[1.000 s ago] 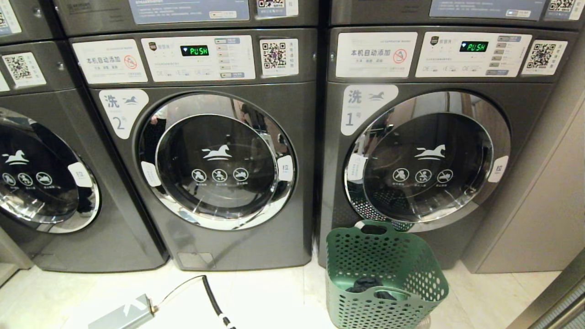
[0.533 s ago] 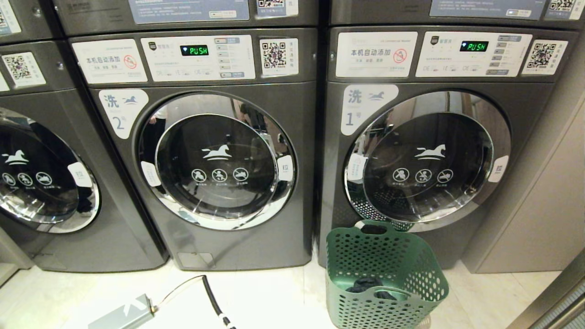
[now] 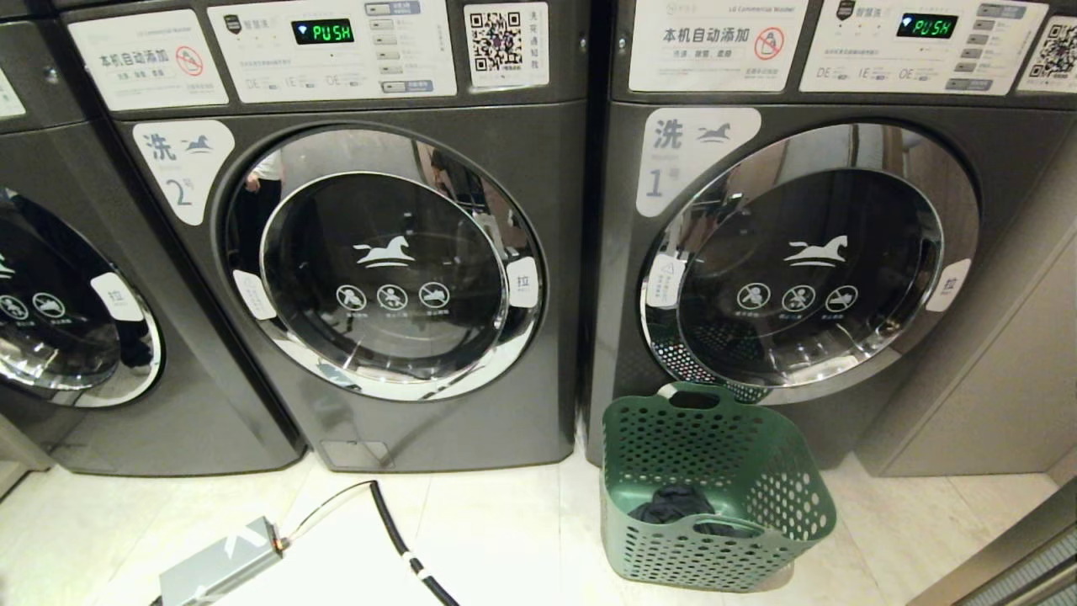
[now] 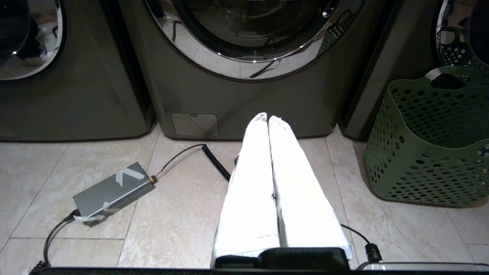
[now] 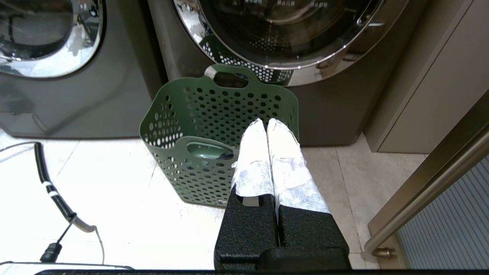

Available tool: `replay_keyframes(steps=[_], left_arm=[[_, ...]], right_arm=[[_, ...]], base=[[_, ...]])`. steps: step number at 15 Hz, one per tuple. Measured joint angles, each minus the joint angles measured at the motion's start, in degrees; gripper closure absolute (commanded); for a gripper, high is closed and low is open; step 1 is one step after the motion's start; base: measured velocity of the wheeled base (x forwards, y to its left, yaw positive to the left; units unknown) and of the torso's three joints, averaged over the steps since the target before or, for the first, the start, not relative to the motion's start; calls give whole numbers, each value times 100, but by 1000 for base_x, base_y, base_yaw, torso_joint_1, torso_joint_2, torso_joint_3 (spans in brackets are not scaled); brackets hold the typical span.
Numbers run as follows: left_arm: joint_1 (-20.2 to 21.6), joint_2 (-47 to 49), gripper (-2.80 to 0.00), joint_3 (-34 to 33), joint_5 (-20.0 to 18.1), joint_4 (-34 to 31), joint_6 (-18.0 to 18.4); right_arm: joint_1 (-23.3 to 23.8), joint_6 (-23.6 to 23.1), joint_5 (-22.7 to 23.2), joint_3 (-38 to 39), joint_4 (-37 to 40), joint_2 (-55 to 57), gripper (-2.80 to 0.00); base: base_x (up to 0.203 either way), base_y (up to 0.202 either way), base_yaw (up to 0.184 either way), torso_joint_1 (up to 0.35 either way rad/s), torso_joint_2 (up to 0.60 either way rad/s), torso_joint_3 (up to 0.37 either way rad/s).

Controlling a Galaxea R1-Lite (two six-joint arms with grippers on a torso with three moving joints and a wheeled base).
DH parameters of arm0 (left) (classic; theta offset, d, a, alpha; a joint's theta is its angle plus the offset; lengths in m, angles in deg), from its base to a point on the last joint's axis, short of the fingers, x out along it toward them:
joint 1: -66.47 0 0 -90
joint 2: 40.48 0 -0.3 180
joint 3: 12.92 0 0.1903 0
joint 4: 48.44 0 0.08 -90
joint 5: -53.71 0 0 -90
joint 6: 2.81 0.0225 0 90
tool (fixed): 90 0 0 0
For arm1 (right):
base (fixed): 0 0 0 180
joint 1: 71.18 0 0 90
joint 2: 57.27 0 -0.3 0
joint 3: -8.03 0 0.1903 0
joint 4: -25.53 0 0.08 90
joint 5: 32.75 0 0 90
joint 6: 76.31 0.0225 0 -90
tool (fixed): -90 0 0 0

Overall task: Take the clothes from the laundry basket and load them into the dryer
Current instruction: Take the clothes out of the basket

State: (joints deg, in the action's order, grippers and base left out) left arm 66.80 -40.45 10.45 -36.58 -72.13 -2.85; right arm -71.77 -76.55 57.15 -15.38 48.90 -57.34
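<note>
Green basket (image 3: 715,488) on the tiled floor (image 3: 505,539), just in front of the right-hand dryer (image 3: 808,252), touching or nearly touching its front below the round door (image 3: 808,261); door closed; dark clothes (image 3: 677,505) heaped low inside the basket; to the left, a second machine (image 3: 387,261), door also closed; on the floor before it, a grey box (image 3: 220,562) with a black cable (image 3: 404,547); left gripper (image 4: 267,117) held low over the floor facing the second machine, white-wrapped fingers pressed together, nothing between them; right gripper (image 5: 266,121) above the basket's near rim, fingers likewise pressed together, empty
</note>
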Motion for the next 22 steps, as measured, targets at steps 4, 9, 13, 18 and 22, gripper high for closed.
replay_keyframes(steps=[4,9,13,18,22], left_arm=[[0,0,0,0,11,-1,-3],[2,0,0,0,11,1,-3],[0,0,0,0,13,0,-3],[0,0,0,0,11,2,-6],[0,0,0,0,13,2,-11]], right_arm=[[0,-5,0,-2,0,0,0],[0,-6,0,0,0,0,0],[0,-6,0,0,0,0,0],[0,0,0,-2,0,0,0],[0,0,0,0,0,0,0]], base=[[0,0,0,3,5,-198],[0,0,0,3,0,-196],[0,0,0,1,4,-201],[0,0,0,1,3,-197],[0,0,0,3,2,-198]])
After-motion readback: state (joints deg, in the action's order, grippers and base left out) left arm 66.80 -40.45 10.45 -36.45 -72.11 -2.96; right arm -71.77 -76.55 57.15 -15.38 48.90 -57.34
